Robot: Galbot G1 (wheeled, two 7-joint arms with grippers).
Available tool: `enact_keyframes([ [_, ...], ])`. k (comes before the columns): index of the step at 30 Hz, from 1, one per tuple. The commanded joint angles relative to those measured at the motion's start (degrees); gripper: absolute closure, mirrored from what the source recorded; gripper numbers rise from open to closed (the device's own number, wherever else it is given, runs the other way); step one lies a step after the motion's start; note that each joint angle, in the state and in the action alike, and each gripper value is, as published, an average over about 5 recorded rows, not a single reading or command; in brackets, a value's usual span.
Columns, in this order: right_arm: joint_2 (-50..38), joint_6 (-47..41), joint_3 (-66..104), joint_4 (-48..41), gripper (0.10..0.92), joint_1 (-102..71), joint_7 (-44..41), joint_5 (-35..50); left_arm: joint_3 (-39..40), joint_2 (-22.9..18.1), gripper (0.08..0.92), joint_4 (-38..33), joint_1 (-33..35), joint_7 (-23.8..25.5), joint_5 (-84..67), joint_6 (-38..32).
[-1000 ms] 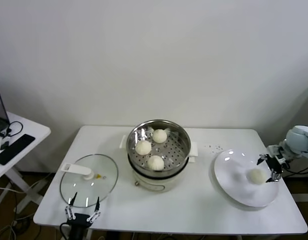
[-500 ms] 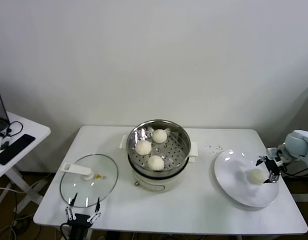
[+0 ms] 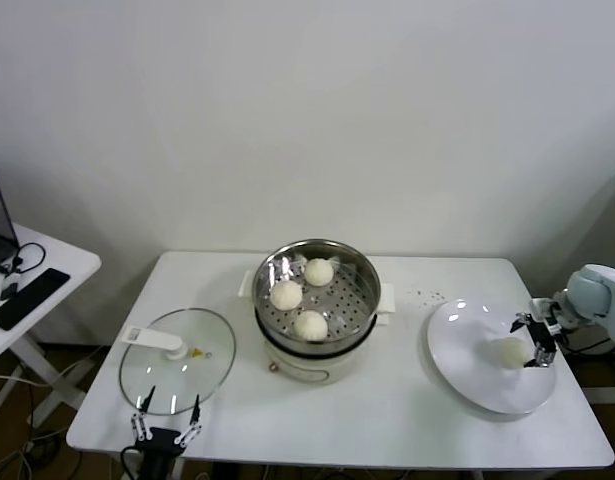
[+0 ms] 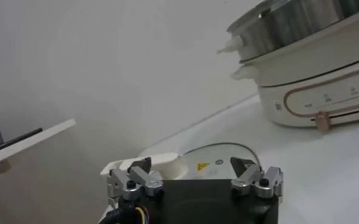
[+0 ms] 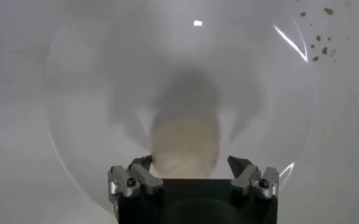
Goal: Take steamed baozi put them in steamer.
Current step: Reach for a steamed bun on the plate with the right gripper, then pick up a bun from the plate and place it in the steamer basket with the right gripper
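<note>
Three baozi (image 3: 286,295), (image 3: 319,271), (image 3: 310,325) lie in the steel steamer (image 3: 357,262) on its cream pot at the table's middle. A fourth baozi (image 3: 509,352) lies on the white plate (image 3: 467,360) at the right. My right gripper (image 3: 533,342) is open at the plate's right side, its jaws either side of that baozi (image 5: 185,146); one finger touches it, the other stands apart. My left gripper (image 3: 165,420) is open and empty at the table's front left edge, by the glass lid (image 3: 187,370).
The glass lid with its white knob (image 4: 139,163) lies flat left of the pot (image 4: 313,85). Small crumbs (image 3: 427,295) lie behind the plate. A side table with a phone (image 3: 27,297) stands far left.
My right gripper has come down slightly toward the plate; the baozi on the plate has stayed put. The left arm has not moved.
</note>
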Motion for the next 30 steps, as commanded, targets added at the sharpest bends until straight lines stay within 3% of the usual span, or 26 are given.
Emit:
enact_keyframes([
  [1,0.3,0.1,1.8,-0.7,0.218,-1.2,-0.2,-0.4,0.0,0.1,0.177,0.0,0.0,0.0,0.0,0.0],
  [18,-0.7,0.4,-0.4,1.7,0.337,2.3,-1.6,0.8,0.1,0.3,0.177,-0.3,0.3,0.0,0.4,0.0],
  [30,0.8,-1.1,-30.7,14.4,0.338,33.9,-4.0,18.3,0.1,0.3,0.177,-0.6,0.4,0.0,0.6,-0.1],
])
